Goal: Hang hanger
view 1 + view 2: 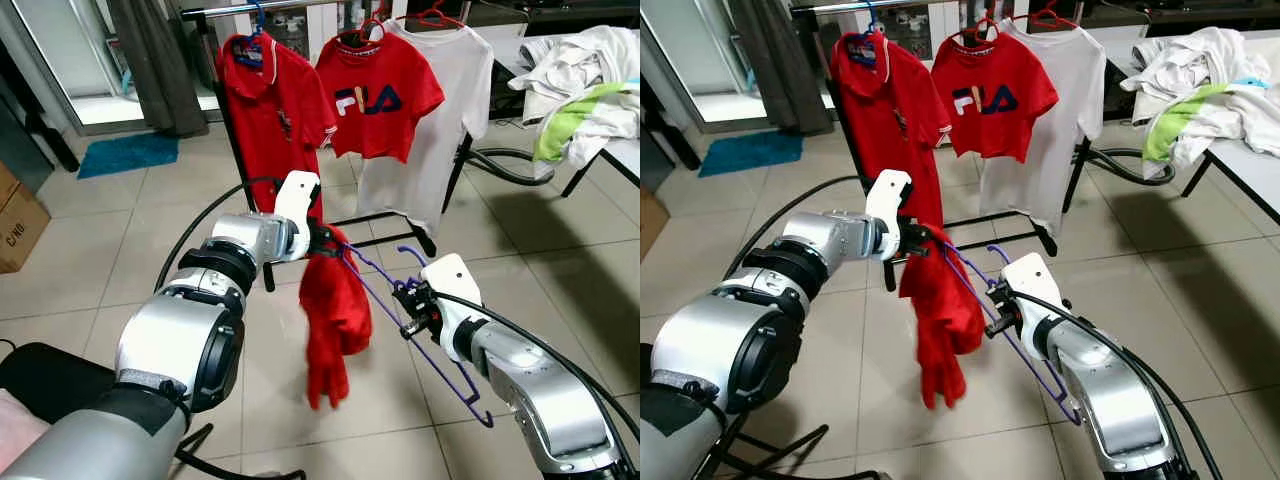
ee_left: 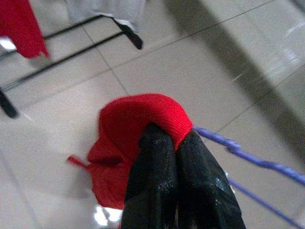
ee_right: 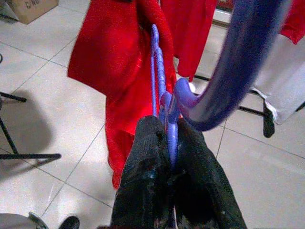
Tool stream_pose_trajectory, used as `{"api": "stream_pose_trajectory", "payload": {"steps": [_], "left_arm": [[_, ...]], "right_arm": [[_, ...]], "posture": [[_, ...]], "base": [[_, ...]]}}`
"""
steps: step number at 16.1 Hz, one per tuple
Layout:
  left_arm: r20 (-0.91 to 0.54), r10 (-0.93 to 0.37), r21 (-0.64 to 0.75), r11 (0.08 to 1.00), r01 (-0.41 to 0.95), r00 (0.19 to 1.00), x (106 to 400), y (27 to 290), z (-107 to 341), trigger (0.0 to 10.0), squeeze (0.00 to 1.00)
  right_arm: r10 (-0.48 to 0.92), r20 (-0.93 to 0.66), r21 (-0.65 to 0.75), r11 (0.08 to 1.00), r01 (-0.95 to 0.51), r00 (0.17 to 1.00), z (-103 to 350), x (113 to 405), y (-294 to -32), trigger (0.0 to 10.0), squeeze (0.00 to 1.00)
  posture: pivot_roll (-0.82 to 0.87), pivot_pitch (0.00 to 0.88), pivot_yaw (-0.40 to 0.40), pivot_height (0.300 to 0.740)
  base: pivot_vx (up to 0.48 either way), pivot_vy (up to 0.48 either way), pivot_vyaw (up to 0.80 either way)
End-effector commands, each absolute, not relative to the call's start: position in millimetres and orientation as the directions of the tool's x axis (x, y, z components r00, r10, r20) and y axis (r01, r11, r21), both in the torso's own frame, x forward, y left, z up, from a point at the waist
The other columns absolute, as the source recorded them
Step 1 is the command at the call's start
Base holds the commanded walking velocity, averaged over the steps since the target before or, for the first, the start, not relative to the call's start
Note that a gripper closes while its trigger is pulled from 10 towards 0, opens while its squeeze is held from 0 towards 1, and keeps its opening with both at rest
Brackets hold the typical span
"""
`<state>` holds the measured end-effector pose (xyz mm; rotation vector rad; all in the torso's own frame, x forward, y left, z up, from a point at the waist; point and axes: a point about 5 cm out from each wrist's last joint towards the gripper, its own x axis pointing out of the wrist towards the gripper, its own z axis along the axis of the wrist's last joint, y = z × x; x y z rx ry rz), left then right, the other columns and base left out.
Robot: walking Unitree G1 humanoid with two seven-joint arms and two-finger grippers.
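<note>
A red garment [image 1: 335, 315] hangs in mid-air in front of me, pinched at its top by my left gripper [image 1: 330, 240], which is shut on the cloth [image 2: 143, 119]. One end of a purple hanger [image 1: 445, 365] runs into the garment near that grip. My right gripper [image 1: 410, 305] is shut on the hanger near its hook [image 3: 169, 119], with the hook [image 3: 228, 71] curving just beyond the fingers. Further back stands a black clothes rack [image 1: 300, 10] carrying a red polo [image 1: 270, 100], a red FILA shirt [image 1: 375, 95] and a white shirt [image 1: 445, 110] on hangers.
A table [image 1: 625, 155] at the right holds a pile of white and green laundry [image 1: 580, 85]. A cardboard box [image 1: 20, 225] sits at the left and a blue mat [image 1: 125, 155] lies by the doorway. The rack's black feet [image 1: 425, 240] stretch across the tiled floor.
</note>
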<state>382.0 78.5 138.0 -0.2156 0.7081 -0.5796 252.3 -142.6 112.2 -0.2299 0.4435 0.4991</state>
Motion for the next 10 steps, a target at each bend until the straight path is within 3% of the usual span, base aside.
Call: {"api": "stream_pose_trajectory", "payload": {"steps": [1,2,4,7,10], "left_arm": [[-0.475,-0.629,-0.563,0.755,0.336,0.616,384.5,75.7,152.7,0.2,0.0],[-0.448,-0.644,-0.634,0.718,0.288,0.621,384.9,76.3,156.3,0.4,0.0],[-0.471,-0.617,-0.571,0.758,0.316,0.63,385.6,86.1,153.0,0.4,0.0],[-0.537,-0.579,-0.315,0.813,0.491,0.614,385.3,106.0,146.5,0.0,0.0],[-0.552,-0.57,-0.312,0.818,0.483,0.609,386.2,112.1,151.6,0.0,0.0]], "right_arm": [[0.434,-0.435,-0.114,0.843,-0.526,0.789,117.3,253.6,-138.5,10.0,0.0],[0.438,-0.435,-0.116,0.839,-0.531,0.787,117.0,253.1,-138.3,10.0,0.0],[0.471,-0.427,-0.117,0.818,-0.563,0.772,118.1,248.8,-137.9,10.0,0.0],[0.533,-0.404,-0.131,0.771,-0.624,0.744,124.8,241.5,-147.0,10.0,0.0],[0.605,-0.405,-0.157,0.693,-0.704,0.686,132.8,233.6,-157.2,10.0,0.0]], "posture": [[-0.03,0.0,0.12,0.74],[-0.03,0.0,0.12,0.74],[-0.02,0.0,0.13,0.74],[-0.02,0.0,0.133,0.74],[-0.01,0.0,0.136,0.74]], "base": [[0.0,0.0,0.0],[0.0,0.0,0.0],[0.0,0.0,0.0],[0.0,0.0,0.0],[0.0,0.0,0.0]]}}
